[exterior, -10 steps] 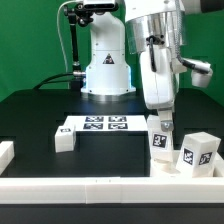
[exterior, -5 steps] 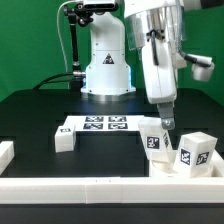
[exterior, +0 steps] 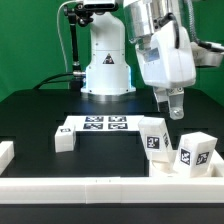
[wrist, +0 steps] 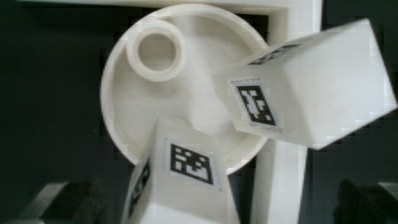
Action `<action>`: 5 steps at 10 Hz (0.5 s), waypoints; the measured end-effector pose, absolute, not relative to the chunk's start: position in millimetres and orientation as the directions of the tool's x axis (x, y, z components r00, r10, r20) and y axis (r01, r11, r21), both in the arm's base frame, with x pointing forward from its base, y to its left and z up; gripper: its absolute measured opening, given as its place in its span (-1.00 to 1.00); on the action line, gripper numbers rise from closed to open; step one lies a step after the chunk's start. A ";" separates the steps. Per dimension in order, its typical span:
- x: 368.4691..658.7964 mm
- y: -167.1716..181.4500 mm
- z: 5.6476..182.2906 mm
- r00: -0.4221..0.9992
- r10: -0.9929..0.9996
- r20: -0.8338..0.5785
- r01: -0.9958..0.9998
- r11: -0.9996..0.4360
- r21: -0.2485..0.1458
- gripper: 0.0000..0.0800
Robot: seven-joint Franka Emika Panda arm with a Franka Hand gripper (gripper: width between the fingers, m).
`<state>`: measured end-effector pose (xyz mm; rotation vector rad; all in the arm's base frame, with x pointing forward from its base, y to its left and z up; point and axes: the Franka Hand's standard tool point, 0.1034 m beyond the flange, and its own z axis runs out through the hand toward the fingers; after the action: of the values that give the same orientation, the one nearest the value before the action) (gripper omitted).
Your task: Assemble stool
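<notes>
The white round disc (wrist: 151, 95) lies at the exterior view's right, by the front rail, with its rim (exterior: 166, 168) showing under two legs. Two blocky tagged legs stand on it: one (exterior: 152, 137) nearer the middle, also in the wrist view (wrist: 192, 165), and one (exterior: 196, 152) further right, also in the wrist view (wrist: 311, 85). A third leg (exterior: 63, 141) lies apart at the left. My gripper (exterior: 173, 108) hangs open and empty above the two legs. In the wrist view the gripper (wrist: 214, 205) has its fingers wide apart on either side of the nearer leg.
The marker board (exterior: 96, 124) lies flat in the middle of the black table. A long white border rail (exterior: 100, 186) runs along the front, with a short piece (exterior: 5, 153) at the left. The robot base (exterior: 106, 60) stands behind.
The gripper was down around the nearer leg; it has let go and risen up slightly. That leg stays standing on the disc.
</notes>
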<state>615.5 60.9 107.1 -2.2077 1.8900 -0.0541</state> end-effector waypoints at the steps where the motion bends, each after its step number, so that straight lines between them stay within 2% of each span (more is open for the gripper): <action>1: 613.1 63.5 106.2 0.288 -0.953 -0.098 -0.945 -0.266 -0.190 0.62; 2: 613.3 65.1 107.4 0.424 -0.903 -0.073 -0.896 -0.406 -0.181 0.62; 3: 613.5 65.6 107.4 0.505 -0.862 -0.056 -0.853 -0.488 -0.185 0.62; 5: 613.4 67.1 110.1 0.704 -0.710 -0.013 -0.704 -0.695 -0.148 0.62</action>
<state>613.4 67.1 110.1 -2.7668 1.1554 -0.0682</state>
